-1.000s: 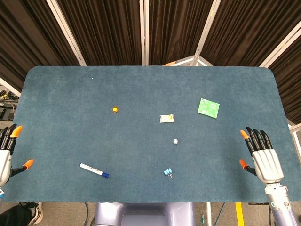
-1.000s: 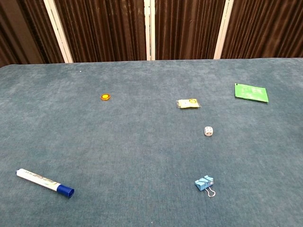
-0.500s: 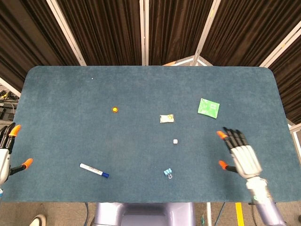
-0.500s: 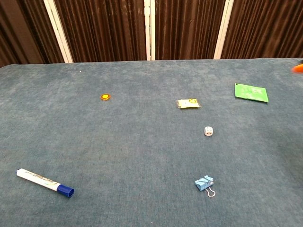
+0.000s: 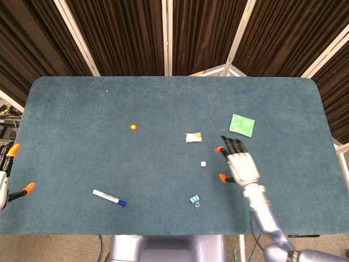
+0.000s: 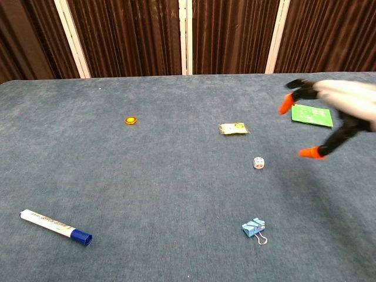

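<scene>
Dark curtains behind a teal felt table [image 5: 82, 109]. The right hand [image 5: 239, 165] hovers spread and empty beside the small white die [image 5: 203, 164]. The left hand [image 5: 6, 177] hovers at the table's edge, open and empty.

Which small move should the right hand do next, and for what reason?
Probably a short move left and down toward the die. The right hand hovers open just right of it, holding nothing, and the die is the nearest thing.
</scene>
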Controlling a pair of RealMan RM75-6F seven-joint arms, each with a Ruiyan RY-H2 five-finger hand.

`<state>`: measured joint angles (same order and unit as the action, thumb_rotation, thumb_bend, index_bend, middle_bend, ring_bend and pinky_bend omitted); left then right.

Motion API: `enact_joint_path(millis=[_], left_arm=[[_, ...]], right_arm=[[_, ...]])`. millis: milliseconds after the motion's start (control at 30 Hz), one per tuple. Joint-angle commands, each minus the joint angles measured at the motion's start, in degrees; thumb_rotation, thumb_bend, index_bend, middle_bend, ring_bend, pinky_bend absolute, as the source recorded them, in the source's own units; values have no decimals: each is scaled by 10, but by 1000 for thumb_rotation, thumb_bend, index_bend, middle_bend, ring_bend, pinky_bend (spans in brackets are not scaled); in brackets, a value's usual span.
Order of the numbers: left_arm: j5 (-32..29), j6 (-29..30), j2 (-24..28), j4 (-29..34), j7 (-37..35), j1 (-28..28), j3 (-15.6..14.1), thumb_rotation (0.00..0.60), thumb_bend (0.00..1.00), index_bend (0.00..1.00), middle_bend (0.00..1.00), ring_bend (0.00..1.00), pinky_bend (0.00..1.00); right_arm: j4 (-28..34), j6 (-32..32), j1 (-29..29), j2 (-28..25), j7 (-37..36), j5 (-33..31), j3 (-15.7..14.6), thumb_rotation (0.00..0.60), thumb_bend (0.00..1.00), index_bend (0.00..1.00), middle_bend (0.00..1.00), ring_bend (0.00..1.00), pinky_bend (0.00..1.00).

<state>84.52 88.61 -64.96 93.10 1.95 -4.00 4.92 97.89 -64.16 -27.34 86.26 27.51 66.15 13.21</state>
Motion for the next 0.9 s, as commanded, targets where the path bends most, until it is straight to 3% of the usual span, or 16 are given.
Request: enact_joint_path(millis=[33, 367, 567, 900], left_arm=[[-9, -7, 2, -5, -9, -2, 3, 600, 0, 0, 0, 0, 0], [-18, -19, 3, -5, -12, -6, 4, 600, 0, 0, 0, 0, 0], [-22, -23, 2, -7, -11, -8, 5, 600, 0, 0, 0, 0, 0], [-21, -26, -1, -6, -5, -11, 4, 600, 0, 0, 0, 0, 0]], right_arm=[[-36, 21, -45, 68, 50, -59, 18, 600, 107, 346, 30, 0, 0], [-127, 28, -84, 137, 62, -98, 23, 600, 129, 403, 75, 0, 0], [-155, 29, -94, 147, 60, -107, 23, 600, 190, 449, 104, 0, 0], [-170, 32, -99, 149, 57, -128, 17, 600, 193, 457, 113, 0, 0]])
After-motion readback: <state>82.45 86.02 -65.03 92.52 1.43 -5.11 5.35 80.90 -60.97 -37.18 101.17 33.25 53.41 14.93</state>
